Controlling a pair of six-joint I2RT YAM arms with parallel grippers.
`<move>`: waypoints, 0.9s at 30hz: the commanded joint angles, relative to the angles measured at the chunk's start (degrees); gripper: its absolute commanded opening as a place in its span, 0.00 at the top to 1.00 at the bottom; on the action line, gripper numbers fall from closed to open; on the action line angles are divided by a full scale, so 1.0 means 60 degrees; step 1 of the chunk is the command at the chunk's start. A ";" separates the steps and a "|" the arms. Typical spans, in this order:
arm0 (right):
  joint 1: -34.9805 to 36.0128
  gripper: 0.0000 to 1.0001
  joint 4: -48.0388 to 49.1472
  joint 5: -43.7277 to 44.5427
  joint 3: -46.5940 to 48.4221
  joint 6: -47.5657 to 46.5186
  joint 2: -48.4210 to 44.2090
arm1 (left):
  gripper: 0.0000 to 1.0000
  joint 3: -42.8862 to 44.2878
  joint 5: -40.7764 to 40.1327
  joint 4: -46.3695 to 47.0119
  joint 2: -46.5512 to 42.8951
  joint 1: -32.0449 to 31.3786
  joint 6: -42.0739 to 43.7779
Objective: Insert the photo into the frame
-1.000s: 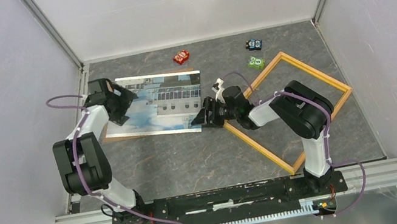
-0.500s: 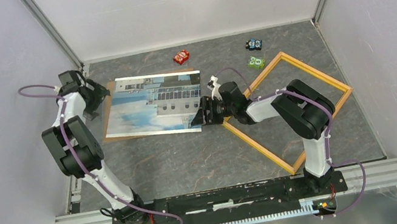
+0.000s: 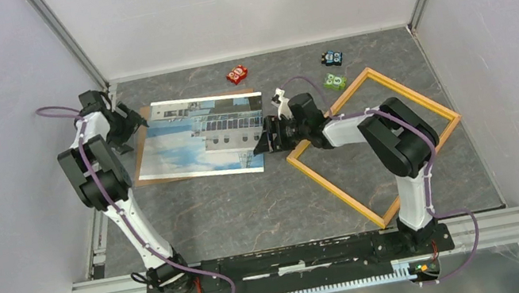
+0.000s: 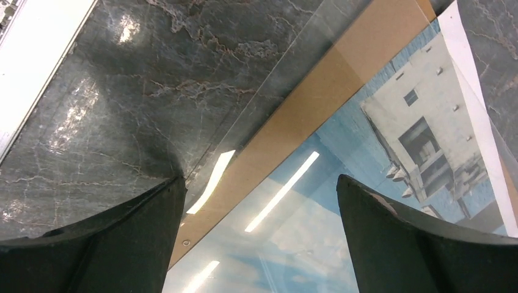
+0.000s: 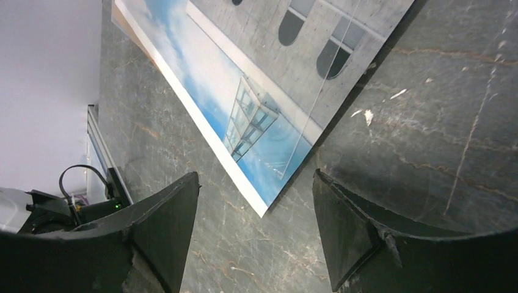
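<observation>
The photo (image 3: 202, 136) lay face up on the left half of the dark marbled surface (image 3: 252, 212), resting on a brown backing board (image 3: 145, 117) whose edge showed along its left and near sides. The frame (image 3: 335, 190) sat apart from it on the right half, flat and turned corner-on like a diamond, with its left corner near the photo's right edge but not touching. The left gripper (image 3: 124, 128) hung at the far left over the board's left edge. Its wrist view showed both fingers (image 4: 122, 244) spread wide with nothing between them but the board and the sky part of the print below. The right gripper (image 3: 269, 138) was low at the photo's right edge near the near-right corner, its forearm crossing above the frame's left corner. From its wrist camera the jaws stood released, one to each side of the photo's corner, and neither finger touched the paper. A small red block (image 3: 237, 74) and a blue one (image 3: 333, 58) lay by the back wall. A green block (image 3: 335, 82) sat just outside the frame's far-left rail.
</observation>
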 commanded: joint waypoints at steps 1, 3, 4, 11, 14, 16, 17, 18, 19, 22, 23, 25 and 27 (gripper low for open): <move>-0.0009 0.26 -0.0169 -0.0109 0.0553 -0.0591 0.0206 | 0.00 0.0055 0.0382 -0.0235 -0.0302 0.0093 0.0611; 0.0007 0.26 -0.0236 -0.0061 0.0733 -0.0670 0.0382 | 0.00 -0.0202 0.0373 -0.0165 -0.0393 0.0101 0.0648; 0.0022 0.26 -0.0313 -0.0015 0.0862 -0.0693 0.0506 | 0.00 -0.0327 0.0341 -0.0201 -0.0443 0.0136 0.0661; 0.0125 0.27 -0.0730 0.0305 0.1534 -0.0874 0.1030 | 0.00 -0.1097 -0.0251 0.0191 -0.1327 0.0218 0.0895; 0.0119 0.27 -0.1030 0.0559 0.1648 -0.1052 0.1076 | 0.00 -0.1009 -0.0184 -0.0008 -0.1145 0.0317 0.0837; 0.0124 0.27 -0.0996 0.0589 0.1616 -0.1048 0.1070 | 0.00 -0.1151 -0.0056 -0.0017 -0.1071 0.0363 0.0755; 0.0120 0.27 -0.0993 0.0609 0.1616 -0.1048 0.1070 | 0.00 -0.1257 -0.0111 -0.0005 -0.1085 0.0368 0.0740; 0.0124 0.27 -0.1002 0.0602 0.1597 -0.1055 0.1070 | 0.00 -0.1310 -0.0207 0.0012 -0.1109 0.0376 0.0725; 0.0126 0.27 -0.0980 0.0603 0.1559 -0.1060 0.1054 | 0.00 -0.1371 -0.0299 0.0015 -0.1128 0.0371 0.0725; 0.0126 0.27 -0.0919 0.0604 0.1425 -0.1057 0.1020 | 0.00 -0.1332 0.0251 -0.0092 -0.1080 0.0427 0.0575; 0.0126 0.27 -0.0923 0.0602 0.1391 -0.1050 0.1015 | 0.00 -0.1369 0.0636 -0.0058 -0.1093 0.0519 0.0411; 0.0122 0.27 -0.0841 0.0522 0.1299 -0.1027 0.1001 | 0.00 -0.1606 0.1377 0.0175 -0.1267 0.0720 0.0022; 0.0124 0.27 -0.0679 0.0452 0.1201 -0.0957 0.0962 | 0.02 -0.2003 0.2357 0.0660 -0.1520 0.1035 -0.0414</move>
